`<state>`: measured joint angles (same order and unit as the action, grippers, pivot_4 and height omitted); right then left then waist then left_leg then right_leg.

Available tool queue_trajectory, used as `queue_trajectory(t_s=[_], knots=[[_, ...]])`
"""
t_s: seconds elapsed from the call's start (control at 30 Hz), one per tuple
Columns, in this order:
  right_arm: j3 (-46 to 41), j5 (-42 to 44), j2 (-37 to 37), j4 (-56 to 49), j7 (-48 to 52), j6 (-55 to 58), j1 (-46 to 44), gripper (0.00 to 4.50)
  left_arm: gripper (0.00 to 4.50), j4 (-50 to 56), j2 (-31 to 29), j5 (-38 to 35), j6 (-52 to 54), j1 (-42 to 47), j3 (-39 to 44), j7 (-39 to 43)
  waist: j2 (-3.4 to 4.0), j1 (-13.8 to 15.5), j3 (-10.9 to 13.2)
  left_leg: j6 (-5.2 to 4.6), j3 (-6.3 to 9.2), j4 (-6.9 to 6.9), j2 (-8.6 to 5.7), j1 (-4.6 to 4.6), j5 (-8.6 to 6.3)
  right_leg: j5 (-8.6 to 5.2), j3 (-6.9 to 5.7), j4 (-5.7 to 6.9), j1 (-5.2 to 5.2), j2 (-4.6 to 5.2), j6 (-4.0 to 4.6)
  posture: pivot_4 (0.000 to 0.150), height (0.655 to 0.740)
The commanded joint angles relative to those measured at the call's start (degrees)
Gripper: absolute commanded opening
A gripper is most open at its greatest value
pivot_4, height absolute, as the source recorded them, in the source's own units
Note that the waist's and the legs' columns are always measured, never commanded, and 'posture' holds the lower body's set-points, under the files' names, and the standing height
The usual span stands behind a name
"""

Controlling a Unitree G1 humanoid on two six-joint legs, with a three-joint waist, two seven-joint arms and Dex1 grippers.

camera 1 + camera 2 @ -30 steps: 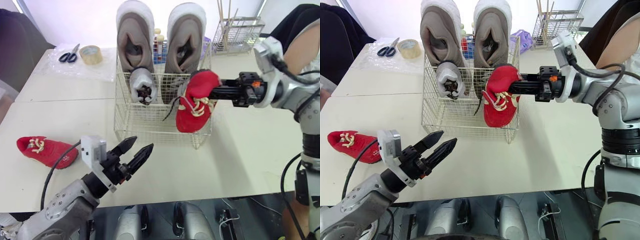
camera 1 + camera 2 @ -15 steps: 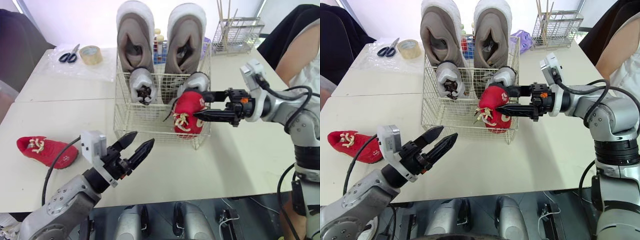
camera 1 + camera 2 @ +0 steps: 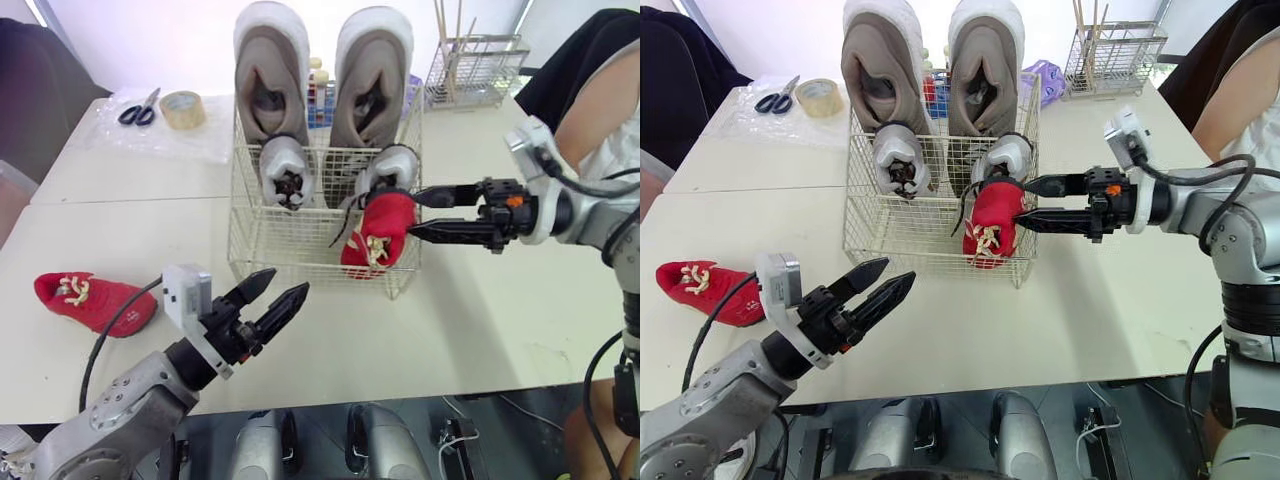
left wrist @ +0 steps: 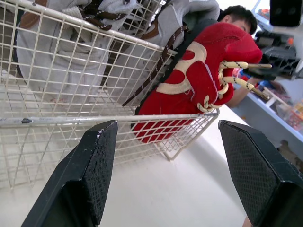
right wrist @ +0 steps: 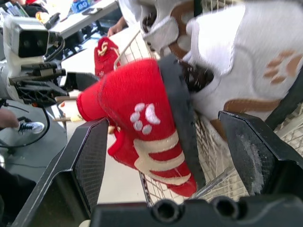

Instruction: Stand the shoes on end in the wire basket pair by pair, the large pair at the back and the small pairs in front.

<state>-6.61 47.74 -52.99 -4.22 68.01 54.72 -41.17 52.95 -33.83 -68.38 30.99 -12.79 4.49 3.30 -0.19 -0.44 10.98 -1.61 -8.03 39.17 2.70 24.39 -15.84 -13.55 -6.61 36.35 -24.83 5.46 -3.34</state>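
Shoes are nearly all in place. The wire basket (image 3: pixel 290 245) stands in the upper middle of the picture with the two large grey shoes (image 3: pixel 268 75) on end along its back. Two small grey shoes (image 3: pixel 285 170) sit in front of them, and one red shoe (image 3: pixel 378 235) stands on end in the front right corner.

The right jaws reach in from the right edge of the frame. They stand apart with their tips just beside that red shoe, one above and one below its upper, and not clamped on it. I cannot tell whether either tip touches it.

What matters now, I'd say, is the other red shoe (image 3: pixel 95 300). It lies flat on the table (image 3: pixel 480 320) at the middle left of the picture, well apart from the basket. Its long axis runs across the frame, dipping a little toward the lower right, with the laces showing on top.

The left jaws hover over the table in the lower middle, open and empty, and point up and right toward the basket front. So the loose shoe lies behind and to the left of them, not ahead. The left arm is plainly the nearer one, while the right would have to cross the whole basket. My guess is the left arm must swing back toward the left edge and turn its jaws across the shoe's narrow width.
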Motion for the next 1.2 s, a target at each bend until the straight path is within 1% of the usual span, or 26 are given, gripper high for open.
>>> queue_trajectory(t_s=[0.03, 0.1, 0.27, 0.3, 0.33, 0.4, 0.5, 0.57, 0.6, 0.67, 0.73, 0.8, 0.83, 0.9, 0.93, 0.97, 1.03, 1.13, 1.2], knots=[[-5.49, 4.06, -2.07, -0.89, 0.55, 1.81, -2.76, 3.97, 3.51, 1.56, -1.15, -2.44, -0.29, -0.43, 2.23, 0.04, 0.0, -0.04, 0.0, 0.0, 0.0, 0.0, 0.0, 0.0, 0.0, 0.0, 0.0, 0.0, 0.0, 0.0, 0.0, 0.15, 0.74], [-6.71, 4.87, -3.19, -1.35, 0.89, 2.4, -3.1, 3.97, 3.51, 1.4, -1.5, -4.0, -0.5, -0.14, 2.9, -0.43, 0.0, -0.03, 0.0, -0.02, 0.0, 0.0, 0.0, 0.0, -0.01, 0.0, 0.0, 0.0, 0.0, 0.0, 0.0, 0.15, 0.74], [-9.72, 7.83, -3.12, 1.27, 0.37, 3.19, -7.35, 3.97, 3.51, 1.19, -2.61, -8.05, -0.98, 0.54, 4.33, -0.92, 0.0, -0.14, 0.0, -0.05, 0.01, 0.0, 0.01, -0.01, -0.03, -0.01, 0.01, 0.0, 0.0, 0.01, 0.01, 0.15, 0.74], [-10.38, 8.55, -2.66, 2.08, -0.13, 3.36, -8.35, 4.25, 3.51, 1.2, -2.81, -9.41, -1.27, 0.41, 4.94, -0.82, 0.0, -0.15, 0.0, -0.05, 0.01, 0.0, 0.01, -0.01, -0.03, -0.01, 0.0, 0.0, 0.0, 0.0, 0.01, 0.15, 0.74], [-11.2, 9.67, -2.09, 3.1, -0.29, 3.6, -9.63, 4.5, 3.76, 1.18, -3.24, -10.5, -1.39, 0.2, 5.8, -0.82, 0.0, -0.15, 0.0, -0.04, 0.01, 0.0, 0.01, -0.01, -0.02, -0.01, 0.0, 0.0, 0.0, 0.0, 0.01, 0.15, 0.74], [-12.4, 11.1, -0.63, 4.82, -1.15, 3.29, -12.27, 4.5, 4.41, 1.39, -4.48, -11.88, -1.36, -0.42, 7.39, -0.79, 0.0, -0.17, 0.0, -0.03, 0.01, 0.0, 0.01, -0.01, -0.02, 0.0, 0.01, 0.0, 0.0, 0.01, 0.01, 0.15, 0.74], [-12.93, 13.61, 2.37, 5.66, -2.01, 3.42, -15.68, 4.5, 4.47, 1.9, -5.97, -13.42, -1.68, -1.47, 9.61, -2.31, 0.01, -0.3, 0.0, 0.01, 0.01, 0.0, 0.01, -0.01, 0.01, 0.0, 0.01, 0.0, 0.0, 0.0, 0.01, 0.15, 0.74], [-12.19, 16.28, 5.84, 5.62, -3.17, 4.26, -19.88, 4.5, 4.47, 2.6, -7.43, -17.69, -2.68, -2.76, 13.07, -4.03, 0.03, -0.4, 0.01, 0.02, 0.01, 0.0, 0.02, -0.02, 0.01, 0.0, 0.02, 0.01, 0.0, 0.0, 0.0, 0.15, 0.74], [-11.46, 17.49, 7.79, 5.66, -3.95, 4.9, -22.3, 4.5, 4.47, 2.78, -8.45, -20.07, -3.31, -3.72, 15.71, -5.32, 0.04, -0.62, 0.01, 0.03, 0.0, -0.01, 0.02, -0.01, 0.01, 0.0, 0.03, 0.01, -0.01, 0.0, 0.0, 0.15, 0.74], [-8.14, 18.89, 11.4, 3.8, -2.31, 5.96, -25.91, 4.5, 4.47, 2.22, -11.16, -26.24, -4.62, -7.12, 25.47, -8.02, 0.06, -0.77, 0.03, 0.1, 0.0, -0.02, 0.06, -0.01, 0.05, 0.01, 0.04, 0.1, -0.08, 0.0, 0.0, 0.15, 0.74], [-2.81, 15.4, 12.94, -0.18, 1.87, 3.12, -26.12, 4.5, 4.47, -1.28, -14.11, -27.16, -3.32, -11.61, 38.93, -9.29, 0.03, -0.66, 0.02, 0.13, 0.02, -0.08, 0.11, -0.01, 0.07, 0.0, 0.02, 0.2, -0.15, 0.0, 0.01, 0.15, 0.74], [1.88, 10.45, 12.3, -3.27, 6.19, -1.15, -24.43, 4.5, 4.47, -5.66, -16.11, -27.03, -2.43, -13.65, 47.87, -10.72, 0.05, -0.31, 0.02, 0.1, 0.06, -0.1, 0.13, 0.0, 0.04, -0.01, -0.06, 0.21, -0.16, 0.0, 0.02, 0.15, 0.74], [4.55, 8.05, 12.16, -4.61, 8.14, -3.23, -23.52, 4.5, 4.47, -9.38, -16.88, -28.3, -2.27, -14.19, 52.48, -12.31, 0.04, -0.14, 0.02, 0.05, 0.05, -0.1, 0.09, 0.03, 0.01, -0.01, -0.09, 0.22, -0.19, 0.04, 0.01, 0.15, 0.74], [8.21, 5.32, 13.08, -5.1, 12.7, -6.88, -22.01, 4.5, 4.47, -18.22, -18.18, -34.92, -0.54, -17.19, 60.96, -19.27, 0.01, -0.23, 0.02, 0.0, 0.04, -0.05, 0.04, 0.06, -0.01, -0.02, -0.12, 0.18, -0.18, 0.07, 0.01, 0.15, 0.74], [9.48, 4.02, 13.35, -5.03, 14.53, -8.67, -21.55, 4.5, 4.47, -21.17, -17.78, -36.95, 0.1, -18.58, 63.48, -21.56, 0.03, -0.42, 0.03, 0.0, 0.03, -0.04, 0.04, 0.06, -0.02, -0.02, -0.1, 0.12, -0.17, 0.08, 0.0, 0.15, 0.74], [10.5, 2.56, 13.26, -4.7, 16.17, -10.46, -21.16, 4.5, 4.47, -22.34, -15.88, -37.63, 0.04, -19.98, 64.2, -23.36, 0.04, -0.51, 0.03, 0.0, 0.01, -0.05, 0.04, 0.06, -0.02, -0.02, -0.07, 0.04, -0.16, 0.09, 0.01, 0.15, 0.74], [11.9, -0.09, 12.89, -4.0, 18.77, -13.55, -20.53, 4.5, 4.47, -21.42, -11.04, -36.28, -1.1, -21.62, 64.07, -25.7, 0.04, -0.64, 0.03, 0.09, -0.09, -0.05, 0.01, 0.05, 0.02, -0.02, 0.0, 0.0, -0.16, 0.11, 0.0, 0.15, 0.74], [12.12, -1.48, 12.62, -2.78, 21.41, -15.39, -20.05, 4.5, 4.47, -14.86, 2.89, -32.83, -5.42, -23.06, 58.19, -29.51, -0.04, -0.7, 0.0, 0.11, -0.2, -0.07, -0.01, 0.06, 0.01, -0.01, 0.05, -0.16, -0.11, 0.12, 0.01, 0.15, 0.74], [11.97, -1.82, 12.66, -2.41, 22.07, -15.56, -20.11, 4.5, 4.47, -13.16, 8.64, -32.78, -6.43, -23.28, 54.37, -29.58, -0.24, -0.37, -0.08, 0.09, -0.25, -0.06, -0.01, 0.04, -0.01, -0.01, 0.08, -0.22, -0.05, 0.14, 0.03, 0.15, 0.74]])
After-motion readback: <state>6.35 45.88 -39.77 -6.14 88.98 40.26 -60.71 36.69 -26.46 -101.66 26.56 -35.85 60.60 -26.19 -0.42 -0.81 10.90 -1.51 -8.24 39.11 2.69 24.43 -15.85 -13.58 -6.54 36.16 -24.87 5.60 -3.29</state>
